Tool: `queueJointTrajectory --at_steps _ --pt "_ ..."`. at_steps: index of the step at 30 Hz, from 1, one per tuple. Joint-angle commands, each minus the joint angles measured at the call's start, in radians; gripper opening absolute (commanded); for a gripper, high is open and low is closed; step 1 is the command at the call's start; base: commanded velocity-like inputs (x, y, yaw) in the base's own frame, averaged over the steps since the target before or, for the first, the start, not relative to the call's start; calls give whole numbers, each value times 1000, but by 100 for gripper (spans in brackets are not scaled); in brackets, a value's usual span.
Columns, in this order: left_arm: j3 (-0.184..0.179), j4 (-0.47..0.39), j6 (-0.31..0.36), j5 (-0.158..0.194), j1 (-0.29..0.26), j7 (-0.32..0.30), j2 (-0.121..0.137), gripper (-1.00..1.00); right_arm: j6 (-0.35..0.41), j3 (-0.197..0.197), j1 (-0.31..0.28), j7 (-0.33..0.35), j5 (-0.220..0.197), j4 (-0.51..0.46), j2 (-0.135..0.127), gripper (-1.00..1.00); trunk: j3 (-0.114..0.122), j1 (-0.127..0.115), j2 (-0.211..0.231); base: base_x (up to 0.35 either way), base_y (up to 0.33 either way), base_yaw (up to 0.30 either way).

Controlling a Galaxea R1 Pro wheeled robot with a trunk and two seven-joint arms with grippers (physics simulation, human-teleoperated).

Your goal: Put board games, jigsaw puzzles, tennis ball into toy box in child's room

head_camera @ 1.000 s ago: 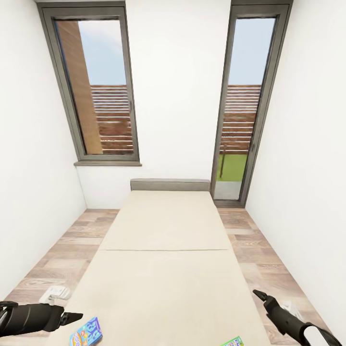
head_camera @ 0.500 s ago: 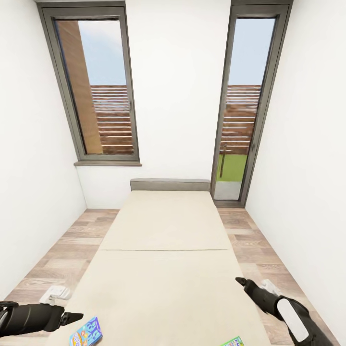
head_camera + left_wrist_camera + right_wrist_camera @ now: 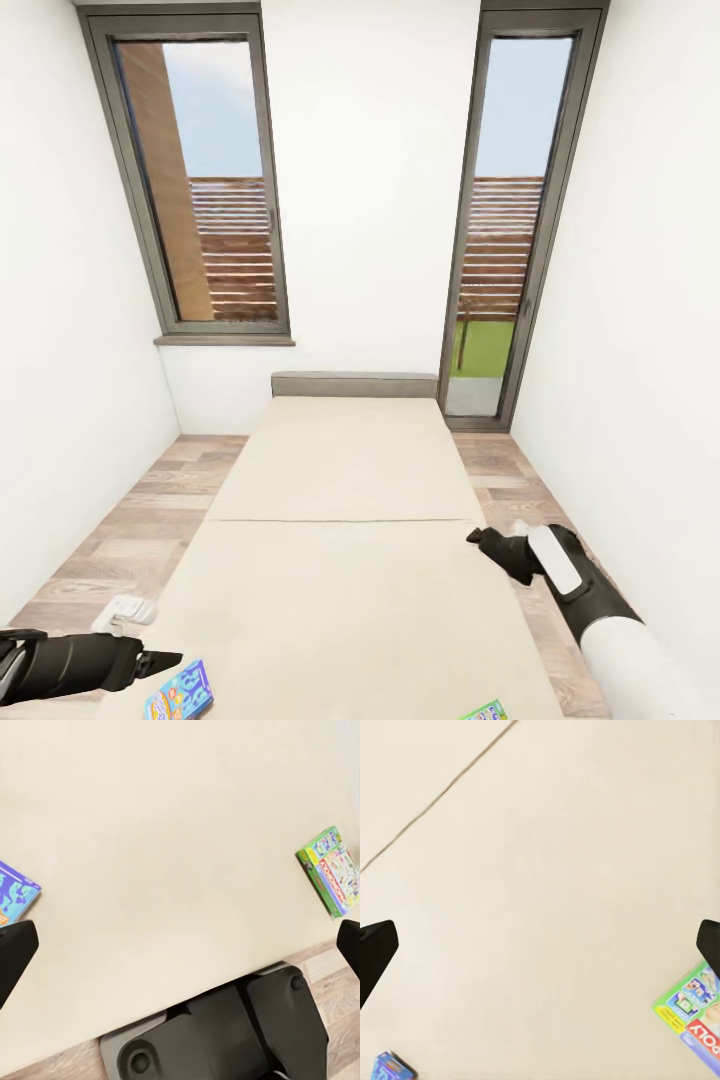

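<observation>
Bed (image 3: pixel 345 560) with a cream cover fills the middle of the room, between two tall windows at the far wall. Two board games lie at its near end: a blue one (image 3: pixel 180 692) at the left, a green-edged one (image 3: pixel 484 712) at the right. The left gripper (image 3: pixel 160 660) hovers just beside the blue game, the right gripper (image 3: pixel 478 540) above the bed's right edge; both have their fingers spread apart, holding nothing.

The bed (image 3: pixel 345 560) was covered in matt cream cloth, smooth (one seam across it). The floor (image 3: pixel 130 520) looked like grained wood planks. Two board games (image 3: pixel 182 692) (image 3: pixel 486 711) had glossy printed card faces. Both grippers (image 3: pixel 165 659) (image 3: pixel 478 538) were matt black.
</observation>
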Motion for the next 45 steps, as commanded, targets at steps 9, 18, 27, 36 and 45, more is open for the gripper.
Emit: queueJointTrajectory --at_steps 9,18,27,36,45 --pt "1 -1 8 1 0 -3 -2 100 22 56 -136 -50 2 159 4 100 -1 0 -1 0 0 0" --pt "1 -1 8 1 -1 -4 -4 100 29 121 -199 -64 47 259 7 100 -1 0 -1 0 0 0" --pt "1 -1 8 1 -2 -4 -5 100 125 136 -209 -59 60 267 7 100 -1 0 -1 0 0 0" --pt "1 -2 8 1 -2 -6 -5 100 148 143 -208 -58 62 262 6 100 -1 0 -1 0 0 0" --pt "4 -4 16 2 -25 -70 -4 100 150 192 -208 -61 64 262 6 100 -9 0 -1 0 0 0"
